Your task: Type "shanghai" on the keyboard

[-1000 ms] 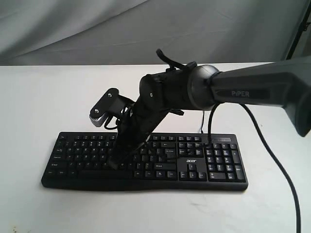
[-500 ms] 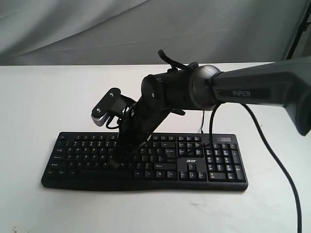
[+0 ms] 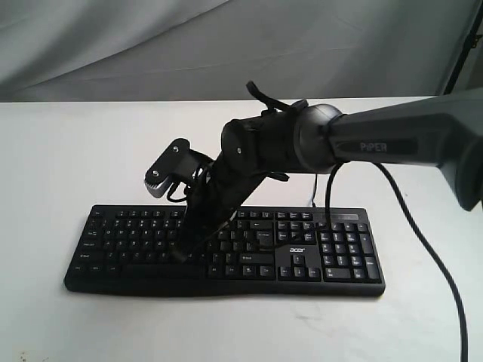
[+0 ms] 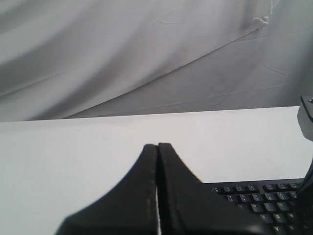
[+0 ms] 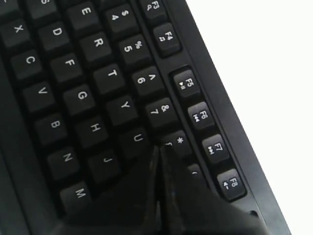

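Observation:
The black keyboard (image 3: 299,250) with white legends and an "acer" logo lies flat on the white table (image 3: 68,158). My right gripper (image 3: 181,256) reaches across from the right and slants down onto the letter keys left of the keyboard's middle. In the right wrist view the keyboard (image 5: 73,73) fills the left and middle of the picture, and the right gripper (image 5: 159,148) is shut, its tips just past the U and J keys, beside the 8 key. My left gripper (image 4: 157,145) is shut on nothing above bare table, with a corner of the keyboard (image 4: 259,200) beside it. The left arm does not show in the exterior view.
A thick black arm cable (image 3: 423,249) loops down over the table at the right. The thin keyboard cable (image 3: 315,197) runs back from the keyboard's rear edge. Grey cloth (image 3: 113,45) hangs behind the table.
The right arm has shifted a little to the right along the keyboard, its wrist slightly lower; the tip stays low over the letter keys. The keyboard has not moved.

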Action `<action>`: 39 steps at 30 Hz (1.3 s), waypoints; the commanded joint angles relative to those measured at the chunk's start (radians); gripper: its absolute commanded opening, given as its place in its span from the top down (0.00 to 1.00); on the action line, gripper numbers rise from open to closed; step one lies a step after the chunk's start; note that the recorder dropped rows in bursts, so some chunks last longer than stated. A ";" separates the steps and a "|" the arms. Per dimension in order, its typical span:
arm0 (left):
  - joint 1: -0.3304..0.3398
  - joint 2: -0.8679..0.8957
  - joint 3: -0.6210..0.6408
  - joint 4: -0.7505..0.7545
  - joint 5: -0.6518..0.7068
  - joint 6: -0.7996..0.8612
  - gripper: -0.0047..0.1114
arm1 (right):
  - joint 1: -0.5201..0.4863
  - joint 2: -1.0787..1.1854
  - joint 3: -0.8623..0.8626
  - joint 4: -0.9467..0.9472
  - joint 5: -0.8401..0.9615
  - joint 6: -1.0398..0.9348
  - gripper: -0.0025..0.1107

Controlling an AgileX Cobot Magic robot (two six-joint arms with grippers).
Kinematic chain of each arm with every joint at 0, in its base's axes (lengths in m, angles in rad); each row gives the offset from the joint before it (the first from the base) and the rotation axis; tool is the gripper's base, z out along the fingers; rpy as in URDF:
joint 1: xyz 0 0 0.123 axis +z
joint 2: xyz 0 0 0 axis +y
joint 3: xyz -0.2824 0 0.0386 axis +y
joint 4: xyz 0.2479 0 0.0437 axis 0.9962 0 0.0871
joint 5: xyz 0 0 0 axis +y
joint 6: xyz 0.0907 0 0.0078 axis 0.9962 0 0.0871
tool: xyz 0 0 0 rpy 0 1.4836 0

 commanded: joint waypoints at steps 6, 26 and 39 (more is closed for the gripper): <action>-0.006 -0.002 0.002 -0.002 -0.005 -0.003 0.96 | -0.006 0.019 0.003 0.007 -0.005 -0.004 0.98; -0.006 -0.002 0.002 -0.002 -0.005 -0.003 0.96 | -0.002 -0.084 0.003 -0.047 0.008 -0.001 0.98; -0.006 -0.002 0.002 -0.002 -0.005 -0.003 0.96 | 0.000 -0.404 0.164 -0.164 0.028 0.078 0.98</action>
